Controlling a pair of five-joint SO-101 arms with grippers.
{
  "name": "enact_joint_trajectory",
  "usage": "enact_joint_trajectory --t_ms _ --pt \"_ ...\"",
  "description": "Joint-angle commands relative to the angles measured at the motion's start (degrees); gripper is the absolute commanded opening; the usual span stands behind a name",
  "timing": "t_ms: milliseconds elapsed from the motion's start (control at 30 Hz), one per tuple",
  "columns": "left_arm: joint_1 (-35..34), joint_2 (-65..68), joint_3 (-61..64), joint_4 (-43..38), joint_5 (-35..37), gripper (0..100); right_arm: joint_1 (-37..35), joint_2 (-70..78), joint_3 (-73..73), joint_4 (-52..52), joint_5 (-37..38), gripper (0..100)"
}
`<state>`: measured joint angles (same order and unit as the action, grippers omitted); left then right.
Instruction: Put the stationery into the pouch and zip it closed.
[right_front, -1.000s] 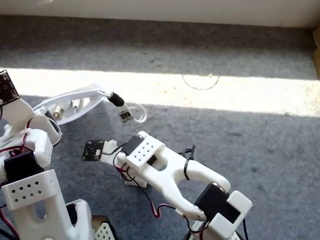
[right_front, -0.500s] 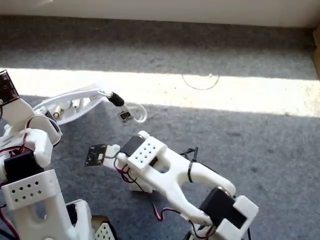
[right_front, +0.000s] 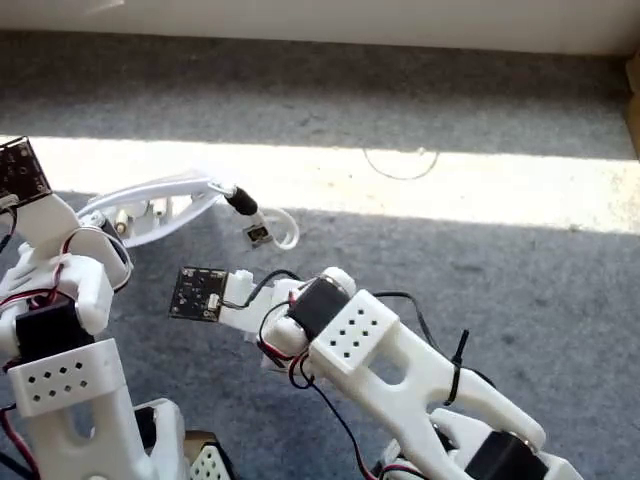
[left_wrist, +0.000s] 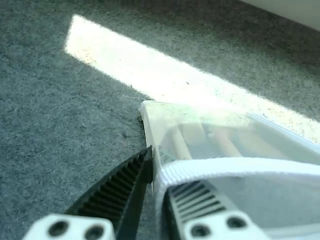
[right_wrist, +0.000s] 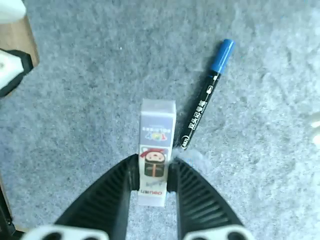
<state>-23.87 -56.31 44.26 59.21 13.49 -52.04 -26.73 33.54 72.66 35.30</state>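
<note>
**Right gripper (right_wrist: 153, 171) pinches the eraser (right_wrist: 157, 127); left gripper (left_wrist: 159, 175) is clamped on the pouch (left_wrist: 235, 142) rim.**
Marker (right_wrist: 205, 95) lies on the carpet below the raised eraser, with the pouch well apart from it. Suggest carrying the eraser over to the pouch, then feeding it end-first into the held mouth. The eraser sleeve and marker barrel carry print, not transcribed.

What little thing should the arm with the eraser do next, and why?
Probably carry the raised eraser over to the pouch's mouth. The right gripper presses it on both sides, so it looks held, and the left gripper holds the pouch by its white edge. The blue-capped marker lies on the carpet below, so moving across won't nudge it.
</note>
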Motion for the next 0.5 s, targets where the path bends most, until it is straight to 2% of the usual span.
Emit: enact_joint_trajectory --t_ms 0,267,467 --pt "3.0 -0.8 -0.7 -1.2 0.4 1 0.7 -5.1 -0.2 0.1 0.3 0.5" --pt "7.2 -0.9 -0.9 -1.1 -1.1 1 0.7 -9.5 -0.2 0.1 0.3 0.5" --pt "7.7 -0.9 -0.9 -1.1 -1.3 1 0.7 -17.0 -0.2 0.1 0.2 0.5"
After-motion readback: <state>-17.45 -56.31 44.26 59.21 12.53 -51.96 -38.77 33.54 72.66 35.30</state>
